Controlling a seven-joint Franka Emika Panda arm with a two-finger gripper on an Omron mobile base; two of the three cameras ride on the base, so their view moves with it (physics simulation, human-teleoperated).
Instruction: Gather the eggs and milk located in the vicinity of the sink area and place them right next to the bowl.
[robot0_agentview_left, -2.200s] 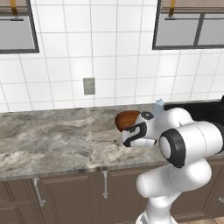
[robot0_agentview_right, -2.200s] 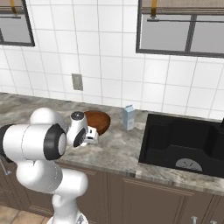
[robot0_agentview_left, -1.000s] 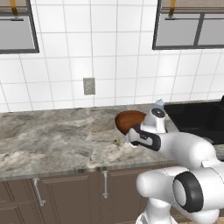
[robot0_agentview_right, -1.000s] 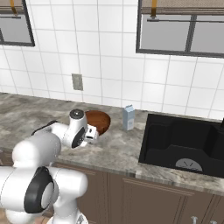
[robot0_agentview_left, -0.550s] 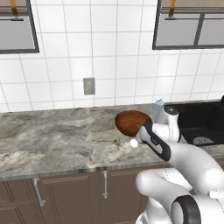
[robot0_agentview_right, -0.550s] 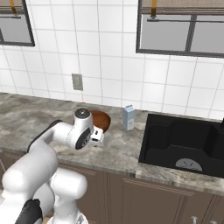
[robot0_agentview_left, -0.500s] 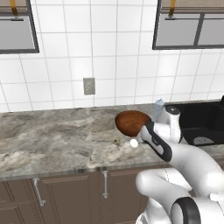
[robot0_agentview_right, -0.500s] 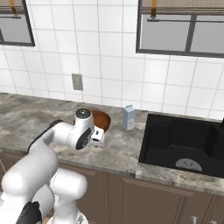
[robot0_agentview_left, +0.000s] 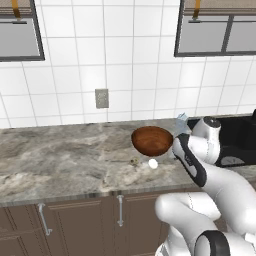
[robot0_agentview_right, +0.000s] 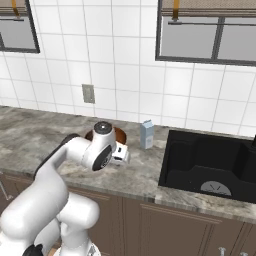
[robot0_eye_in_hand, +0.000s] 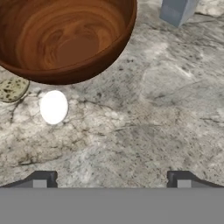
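Hand view, L to R: speckled tan egg (robot0_eye_in_hand: 13, 89) at far left, tucked by the rim of the glossy reddish-brown wooden bowl (robot0_eye_in_hand: 65, 39). Small smooth white egg (robot0_eye_in_hand: 54, 106) lies on the grey marbled stone counter (robot0_eye_in_hand: 153, 118) just beside the bowl, not touching. Pale blue-and-white milk carton (robot0_eye_in_hand: 176, 11) at top right, upright, near the bowl. Two-finger gripper (robot0_eye_in_hand: 111, 179) hovers above bare counter, jaws spread wide, nothing held. Black recessed sink (robot0_agentview_right: 210, 162) sits further right in the right base view.

Pincer (robot0_eye_in_hand: 111, 179) wide open, empty
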